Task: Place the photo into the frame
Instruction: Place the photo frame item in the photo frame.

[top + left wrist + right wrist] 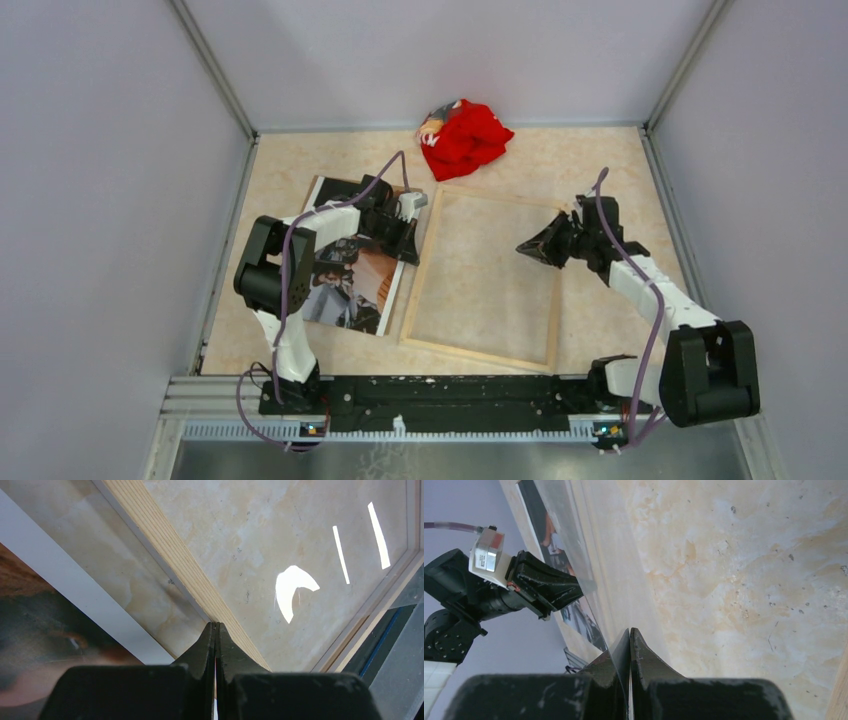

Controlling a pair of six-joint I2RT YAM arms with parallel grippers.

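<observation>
The frame [480, 352] lies flat mid-table, pale wood back edges up. The photo [350, 290] lies image up just left of it, partly under my left arm. My left gripper [412, 250] is shut, with nothing seen between the jaws. Its tips [215, 625] sit at the frame's left wood edge [165, 545], beside the photo's white border [75, 587]. My right gripper [522, 247] is inside the frame near its right side. It [630, 630] is shut on the edge of the clear pane [589, 555], which slants up toward it. The left gripper [569, 591] and the photo [549, 525] also show in the right wrist view.
A crumpled red cloth [465, 138] lies at the back, just beyond the frame's far edge. Grey walls close in the table at left, back and right. A metal rail [430, 390] with the arm bases runs along the near edge.
</observation>
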